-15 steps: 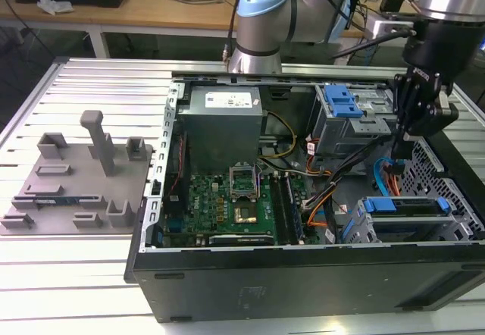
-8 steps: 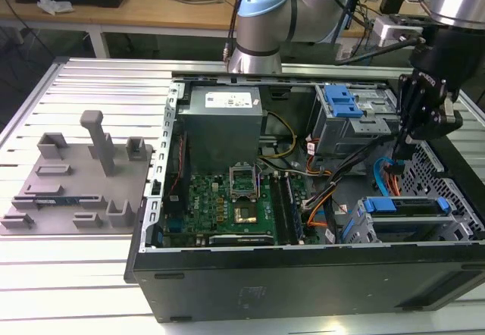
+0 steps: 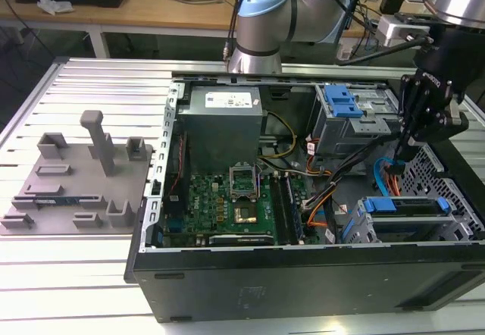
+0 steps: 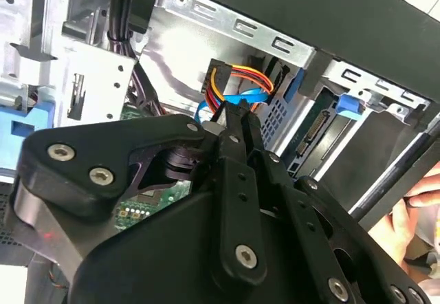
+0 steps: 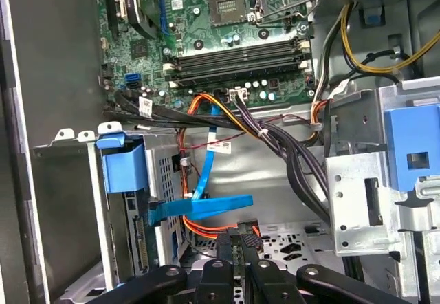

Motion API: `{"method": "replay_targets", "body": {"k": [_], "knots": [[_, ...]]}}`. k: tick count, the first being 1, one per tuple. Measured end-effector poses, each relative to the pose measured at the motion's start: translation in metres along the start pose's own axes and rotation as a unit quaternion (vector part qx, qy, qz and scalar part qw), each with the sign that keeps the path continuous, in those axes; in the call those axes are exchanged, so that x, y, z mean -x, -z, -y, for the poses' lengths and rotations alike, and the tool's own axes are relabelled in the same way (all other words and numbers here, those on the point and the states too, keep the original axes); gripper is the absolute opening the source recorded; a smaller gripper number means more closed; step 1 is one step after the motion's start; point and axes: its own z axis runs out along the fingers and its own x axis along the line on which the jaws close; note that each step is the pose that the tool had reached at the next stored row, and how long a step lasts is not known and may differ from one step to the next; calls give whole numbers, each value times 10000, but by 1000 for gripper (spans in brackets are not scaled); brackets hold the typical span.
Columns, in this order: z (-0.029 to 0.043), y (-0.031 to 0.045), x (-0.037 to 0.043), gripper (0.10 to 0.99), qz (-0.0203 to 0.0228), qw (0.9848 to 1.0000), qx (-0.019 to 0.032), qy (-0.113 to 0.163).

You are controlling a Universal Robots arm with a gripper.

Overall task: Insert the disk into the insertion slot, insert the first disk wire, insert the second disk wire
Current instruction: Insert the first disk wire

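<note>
The disk (image 3: 405,207), silver in its blue carrier, sits inside the insertion slot (image 3: 457,196), the perforated grey cage at the case's front on the exterior view's right. Its connector end (image 5: 140,243) faces my gripper (image 5: 238,241). The gripper hangs just behind the cage (image 3: 410,151) with its fingers (image 4: 240,131) together on the black plug of the first disk wire (image 5: 210,228), an orange, red and black bundle. The second disk wire (image 5: 201,206), a flat light-blue cable, curves loose right beside the fingertips, between them and the disk's end.
A grey bay with a blue latch plate (image 3: 342,103) stands behind the gripper. Thick black cables (image 5: 292,156) and yellow-and-black wires (image 5: 368,53) run across the case above the motherboard (image 3: 236,198). A grey fixture plate (image 3: 76,176) lies outside the case. A person's hand (image 4: 414,211) is beyond the case wall.
</note>
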Motion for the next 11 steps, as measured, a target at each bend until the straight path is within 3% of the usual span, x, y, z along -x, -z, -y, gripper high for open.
{"method": "replay_targets", "body": {"k": [1,3,6,11], "knots": [[2,3,0,165,49,10000,24,23],[11,10,0,165,261,9996,79,86],[21,26,-11,165,456,9988,108,112],[42,16,-119,165,544,9983,146,118]]}}
